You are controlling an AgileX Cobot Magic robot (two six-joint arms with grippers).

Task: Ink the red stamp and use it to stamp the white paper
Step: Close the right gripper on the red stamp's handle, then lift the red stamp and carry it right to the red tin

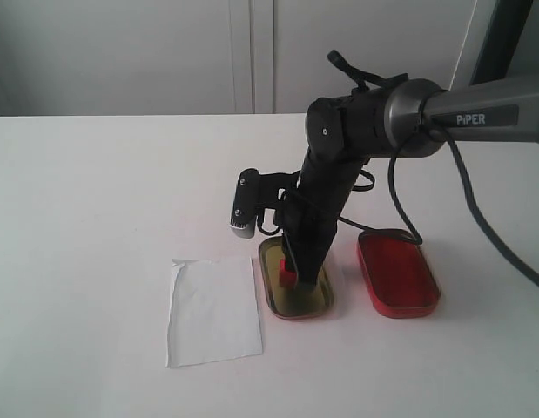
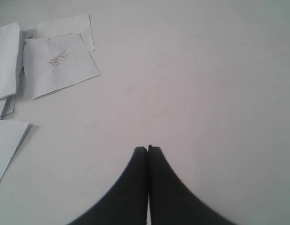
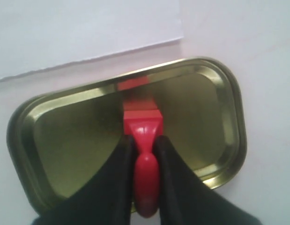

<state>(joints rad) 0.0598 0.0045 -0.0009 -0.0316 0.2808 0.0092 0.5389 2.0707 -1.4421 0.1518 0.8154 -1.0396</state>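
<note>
My right gripper [image 3: 144, 146] is shut on the knob handle of the red stamp [image 3: 143, 123]. The stamp's square base points down into the gold oval tin [image 3: 70, 140]; whether it touches the bottom I cannot tell. In the exterior view the red stamp [image 1: 287, 271] shows under the black right gripper [image 1: 295, 266], inside the gold tin [image 1: 311, 300]. The white paper [image 1: 212, 310] lies flat just left of that tin, and its edge, the white paper [image 3: 84, 33], shows beyond the tin in the right wrist view. My left gripper [image 2: 147, 149] is shut on nothing over bare table.
A red oval tin tray [image 1: 396, 272] lies right of the gold tin, with a black cable [image 1: 400, 205] hanging over it. Loose white sheets [image 2: 60, 63], one bearing a small red stamp mark [image 2: 59, 58], lie on the table in the left wrist view.
</note>
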